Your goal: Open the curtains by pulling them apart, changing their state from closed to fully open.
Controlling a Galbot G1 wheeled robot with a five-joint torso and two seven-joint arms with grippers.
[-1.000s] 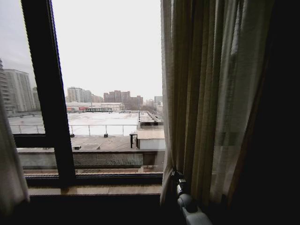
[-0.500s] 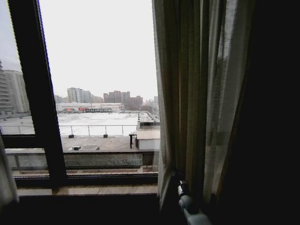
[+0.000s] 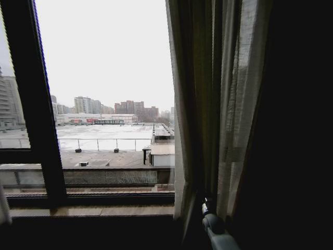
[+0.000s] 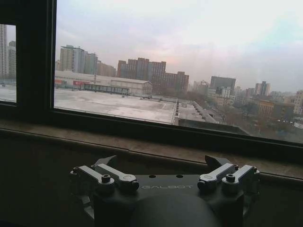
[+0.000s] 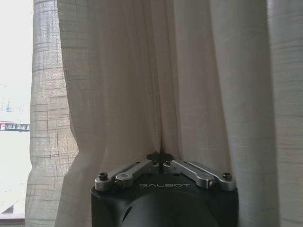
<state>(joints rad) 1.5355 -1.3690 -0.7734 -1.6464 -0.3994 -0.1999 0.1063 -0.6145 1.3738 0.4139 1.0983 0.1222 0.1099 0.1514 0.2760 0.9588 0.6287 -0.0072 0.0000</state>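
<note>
The right curtain (image 3: 208, 104), a sheer white pleated panel, hangs bunched to the right of the bare window glass. My right gripper (image 3: 205, 204) sits low in its folds, near sill height. In the right wrist view the right gripper (image 5: 161, 158) is shut on a pinched fold of this curtain (image 5: 132, 80), its fingertips meeting on the fabric. A sliver of the left curtain (image 3: 3, 205) shows at the lower left edge. My left gripper (image 4: 163, 163) is open with nothing between its fingers, held low in front of the window sill (image 4: 142, 146).
A black vertical window frame bar (image 3: 32, 104) stands at the left, with a horizontal rail and the stone sill (image 3: 93, 211) below. Darkness covers the far right. Rooftops and city buildings lie beyond the glass.
The whole head view has shifted left, so the camera has moved right. My right gripper, still shut on the fold, has gone right and slightly lower in view, bunching the right curtain tighter.
</note>
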